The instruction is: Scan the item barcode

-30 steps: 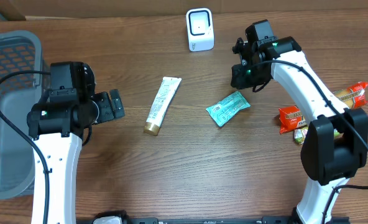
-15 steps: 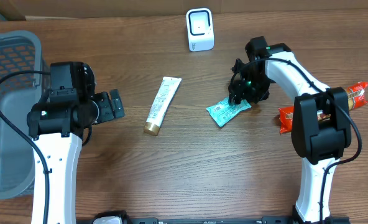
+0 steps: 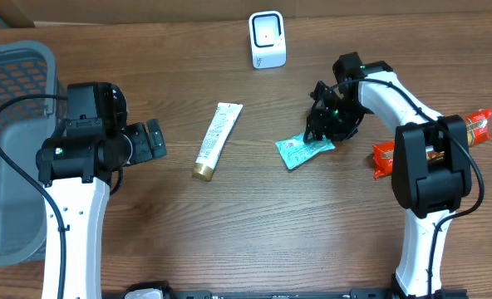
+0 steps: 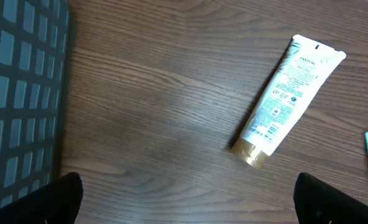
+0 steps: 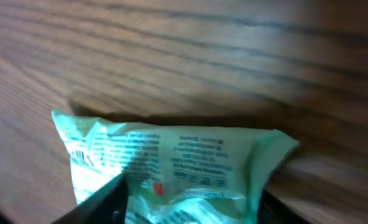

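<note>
Currently, one green packet lies flat on the table, right of the table's centre and nearer the far edge than the near edge. The right wrist view shows several lines of small dark print and one small red mark on the packet; none of this text can be read.

The right end effector is lowered onto the far right end of the packet. In the right wrist view the right end effector has its jaws partly closed, with one finger on either side of the packet. Whether they actually clamp it cannot be determined.

The left end effector is fully spread and holds nothing. It hangs near the table's left edge, beside one grey mesh basket.

One white tube with a gold cap lies left of the packet, well apart from it. The word "PANTENE" is printed near its flat end; the smaller print below is illegible.

One white scanner stands upright at the middle of the far edge.

One red-and-orange packet lies at the right edge, partly hidden by the right arm; its lettering is too small to read
</note>
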Robot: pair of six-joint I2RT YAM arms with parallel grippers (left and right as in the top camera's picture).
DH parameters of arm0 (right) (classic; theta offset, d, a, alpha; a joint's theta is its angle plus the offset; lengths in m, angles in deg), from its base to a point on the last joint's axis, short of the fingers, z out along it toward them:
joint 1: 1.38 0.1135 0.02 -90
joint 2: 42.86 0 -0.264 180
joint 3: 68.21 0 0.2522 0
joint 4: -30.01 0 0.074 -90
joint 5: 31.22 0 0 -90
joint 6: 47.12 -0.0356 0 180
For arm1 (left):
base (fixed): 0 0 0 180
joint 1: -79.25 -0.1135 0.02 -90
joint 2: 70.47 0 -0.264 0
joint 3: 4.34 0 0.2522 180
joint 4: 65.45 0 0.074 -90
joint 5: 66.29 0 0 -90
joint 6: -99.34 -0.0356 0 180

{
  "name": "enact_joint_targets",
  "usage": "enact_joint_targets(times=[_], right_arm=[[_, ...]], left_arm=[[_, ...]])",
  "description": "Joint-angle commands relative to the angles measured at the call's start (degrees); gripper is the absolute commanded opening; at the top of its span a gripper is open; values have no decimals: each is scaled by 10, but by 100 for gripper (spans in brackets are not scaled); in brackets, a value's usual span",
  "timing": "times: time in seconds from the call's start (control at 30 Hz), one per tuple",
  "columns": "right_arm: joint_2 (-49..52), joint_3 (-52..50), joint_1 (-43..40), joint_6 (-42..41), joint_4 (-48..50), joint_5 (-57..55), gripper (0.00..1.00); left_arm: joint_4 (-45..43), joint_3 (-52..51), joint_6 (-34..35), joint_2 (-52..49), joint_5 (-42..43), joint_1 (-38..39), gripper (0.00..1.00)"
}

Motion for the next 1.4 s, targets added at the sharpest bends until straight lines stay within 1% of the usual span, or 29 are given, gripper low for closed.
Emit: enact_joint_targets(times=[0.0, 0.07, 0.2, 0.23, 0.33, 0.43, 0.53, 0.63, 0.7, 0.8, 0.93, 1.03, 1.13, 1.2, 1.37], right_arm=[[15, -48, 4, -17, 19, 16, 36], [15, -52, 4, -17, 23, 21, 22], [15, -49, 2, -17, 22, 52, 5], [15, -46, 1, -17, 20, 67, 4], [14, -35, -4, -9, 16, 131, 4], [8, -17, -13, -4, 17, 218, 4], [-18, -6, -24, -4, 29, 286, 4], [-62, -5, -31, -7, 45, 298, 4], [-104, -5, -31, -22, 52, 270, 4], [-177, -5, -29, -66, 64, 186, 4], [-269, -5, -23, -115, 85, 127, 4], [-330, -5, -22, -211, 101, 43, 4], [-374, -5, -22, -334, 95, -51, 4], [-396, -5, -22, -384, 89, -78, 4], [-410, -5, -20, -391, 87, -75, 4]], left_arm=[[0, -2, -11, 4, 2, -3, 100], [0, -2, -11, 4, 2, -3, 100], [0, -2, -11, 4, 2, -3, 99], [0, -2, -11, 4, 2, -3, 100], [0, -2, -11, 4, 2, -3, 100], [0, -2, -11, 4, 2, -3, 100], [0, -2, -11, 4, 2, -3, 100], [0, -2, -11, 4, 2, -3, 100], [0, -2, -11, 4, 2, -3, 99], [0, -2, -11, 4, 2, -3, 100], [0, -2, -11, 4, 2, -3, 99], [0, -2, -11, 4, 2, -3, 100], [0, -2, -11, 4, 2, -3, 100], [0, -2, -11, 4, 2, -3, 99], [0, -2, -11, 4, 2, -3, 100]])
